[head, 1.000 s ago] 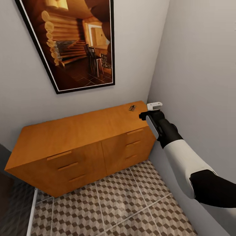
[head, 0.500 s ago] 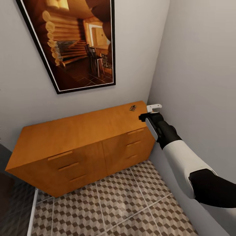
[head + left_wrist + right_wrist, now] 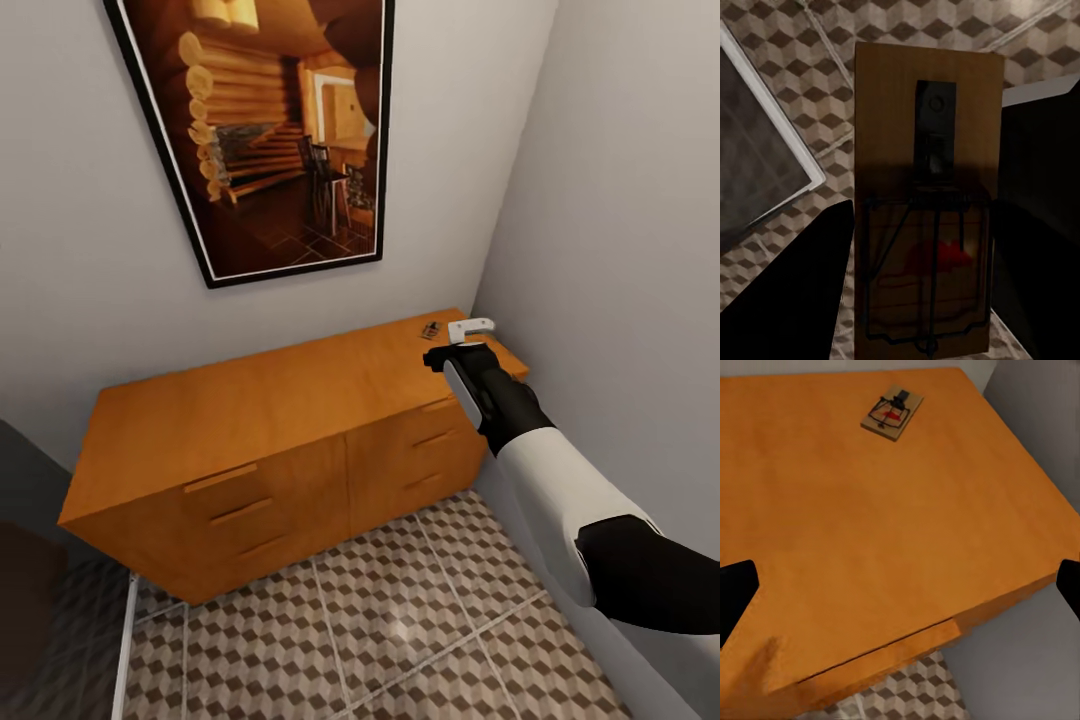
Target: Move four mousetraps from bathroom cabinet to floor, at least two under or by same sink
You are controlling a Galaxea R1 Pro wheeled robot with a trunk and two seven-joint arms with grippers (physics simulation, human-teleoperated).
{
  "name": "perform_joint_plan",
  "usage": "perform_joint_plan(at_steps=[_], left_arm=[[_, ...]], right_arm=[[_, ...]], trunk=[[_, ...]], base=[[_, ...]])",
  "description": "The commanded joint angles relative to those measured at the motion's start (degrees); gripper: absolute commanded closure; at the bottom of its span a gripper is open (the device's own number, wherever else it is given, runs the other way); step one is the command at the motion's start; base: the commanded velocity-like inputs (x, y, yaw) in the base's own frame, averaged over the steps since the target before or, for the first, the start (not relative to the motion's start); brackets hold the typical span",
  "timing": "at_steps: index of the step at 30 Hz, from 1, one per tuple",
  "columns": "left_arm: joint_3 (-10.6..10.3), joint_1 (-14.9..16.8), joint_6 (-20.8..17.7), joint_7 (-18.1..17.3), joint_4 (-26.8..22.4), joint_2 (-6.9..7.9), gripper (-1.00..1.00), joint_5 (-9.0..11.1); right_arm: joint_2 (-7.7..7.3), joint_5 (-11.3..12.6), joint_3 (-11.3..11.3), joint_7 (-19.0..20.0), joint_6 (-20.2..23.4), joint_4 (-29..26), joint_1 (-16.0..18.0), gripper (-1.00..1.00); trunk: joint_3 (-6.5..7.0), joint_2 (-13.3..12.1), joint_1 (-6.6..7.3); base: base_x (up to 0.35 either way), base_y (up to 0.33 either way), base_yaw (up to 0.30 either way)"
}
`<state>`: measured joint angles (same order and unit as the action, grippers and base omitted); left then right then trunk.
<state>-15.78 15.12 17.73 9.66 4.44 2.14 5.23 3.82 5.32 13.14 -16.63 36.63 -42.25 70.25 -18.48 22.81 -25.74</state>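
One mousetrap (image 3: 431,329) lies flat on the orange-brown cabinet (image 3: 270,400), near the top's far right corner. My right gripper (image 3: 470,331) hovers just right of that trap, over the cabinet's right end. In the right wrist view this mousetrap (image 3: 892,412) lies well ahead on the cabinet (image 3: 870,540) top, and the right gripper (image 3: 900,592) is open with nothing between its dark fingertips (image 3: 733,596). Another mousetrap (image 3: 926,150) sits between the dark fingers (image 3: 802,300) of my left gripper (image 3: 922,285), which is shut on it above the cube-patterned bathroom floor (image 3: 787,67).
A large framed picture (image 3: 280,130) hangs above the cabinet. The grey side wall (image 3: 640,250) runs close along my right arm. Patterned floor tiles (image 3: 380,620) lie before the drawers. A white-edged dark panel (image 3: 757,165) lies on the floor below my left gripper.
The head camera has turned, sliding the cabinet and picture rightward in view. My right gripper, earlier beyond the cabinet's right end, now hangs over its top, closer to the mousetrap.
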Motion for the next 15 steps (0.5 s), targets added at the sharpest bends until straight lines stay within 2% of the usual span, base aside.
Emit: perform_joint_plan(at_steps=[1,8,15], left_arm=[[-0.5,0.1,0.4,0.1,0.2,-0.03,1.00,0.5],[-0.5,0.1,0.4,0.1,0.2,-0.03,1.00,0.5],[-0.5,0.1,0.4,0.0,0.2,-0.03,1.00,0.5]], right_arm=[[-0.01,0.6,0.2,-0.5,0.2,0.0,0.1,-1.00],[-0.03,0.5,0.2,-0.5,0.2,0.1,0.1,-1.00],[-0.04,0.5,0.2,-0.5,0.1,0.1,0.0,-1.00]], trunk=[[-0.10,0.1,-0.04],[-0.10,0.1,-0.04],[-0.10,0.1,-0.04]], base=[[0.087,0.215,0.000],[0.127,0.224,0.000],[0.218,0.232,0.000]])
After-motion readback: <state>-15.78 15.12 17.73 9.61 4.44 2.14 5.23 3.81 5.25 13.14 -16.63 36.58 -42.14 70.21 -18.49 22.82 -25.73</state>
